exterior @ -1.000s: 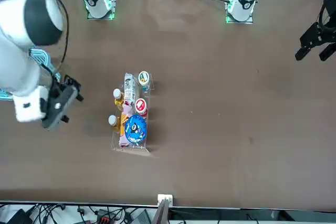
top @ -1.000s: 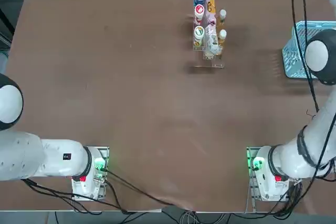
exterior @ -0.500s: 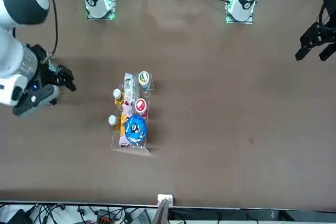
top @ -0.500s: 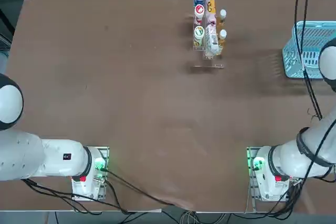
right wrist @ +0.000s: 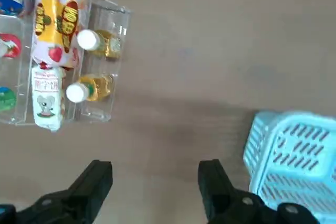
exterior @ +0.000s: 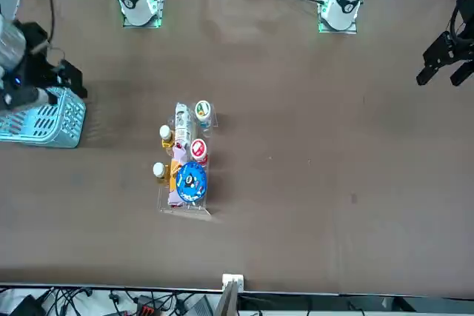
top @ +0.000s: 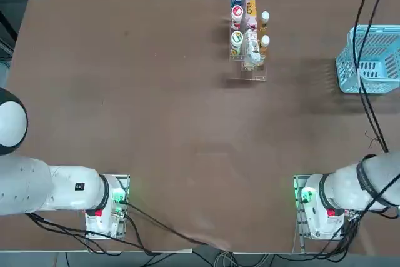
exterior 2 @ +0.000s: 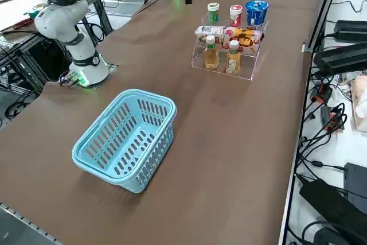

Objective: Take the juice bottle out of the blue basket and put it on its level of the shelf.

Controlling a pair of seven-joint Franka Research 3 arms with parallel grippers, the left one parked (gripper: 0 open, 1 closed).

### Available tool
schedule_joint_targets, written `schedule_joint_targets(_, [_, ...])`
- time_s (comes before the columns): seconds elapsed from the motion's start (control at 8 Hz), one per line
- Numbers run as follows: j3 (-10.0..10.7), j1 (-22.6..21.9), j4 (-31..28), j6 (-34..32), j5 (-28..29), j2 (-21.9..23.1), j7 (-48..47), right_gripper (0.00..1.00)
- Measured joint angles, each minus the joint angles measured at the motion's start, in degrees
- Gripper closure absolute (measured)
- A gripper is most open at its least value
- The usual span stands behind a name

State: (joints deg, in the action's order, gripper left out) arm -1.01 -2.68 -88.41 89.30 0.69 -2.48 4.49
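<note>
The right gripper point(right wrist: 155, 179) hangs high above the table point(top: 156, 123) with its two dark fingers point(right wrist: 94, 179) spread wide and nothing between them. Seen from the wrist camera, bare tabletop lies under the gap, with the blue basket point(right wrist: 294, 156) off to one side and the shelf point(right wrist: 68, 56) further away on the other. In the front view the gripper shows at the picture's left edge, just above the basket point(exterior: 44, 122).

The basket point(exterior 2: 126, 139) stands upright on the table, well apart from the shelf point(exterior 2: 229, 44) — from the side its inside looks bare, only the slotted floor and lattice walls showing.

Two small clear bottles with white caps and amber liquid stand upright on the lowest level of the shelf, side by side and close together: one juice bottle point(exterior 2: 211, 53) and a second bottle point(exterior 2: 233, 57) of the same kind. I cannot tell which of the two came from the basket.

Behind them, on the middle level, lie a white-labelled packet point(exterior 2: 209, 31) and a yellow-and-pink packet point(exterior 2: 245, 37). On the top level stand a green-capped bottle point(exterior 2: 213, 12), a red-capped bottle point(exterior 2: 235, 15) and a blue can point(exterior 2: 256, 12).
</note>
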Motion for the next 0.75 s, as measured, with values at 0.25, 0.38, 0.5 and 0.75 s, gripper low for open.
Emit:
schedule_joint_targets(0.25, [0.08, 1.46, -7.28, 2.06, 0.0, 6.49, -0.32, 0.0])
schedule_joint_targets(0.38, [0.08, 1.67, -10.75, 2.9, 0.0, 9.54, -0.35, 0.0])
schedule_joint_targets(0.5, [0.06, 1.67, -12.86, 2.99, 0.0, 11.7, -0.4, 0.0])
schedule_joint_targets(0.75, [0.26, 1.91, -13.65, 2.26, 0.0, 13.44, -0.58, 0.0])
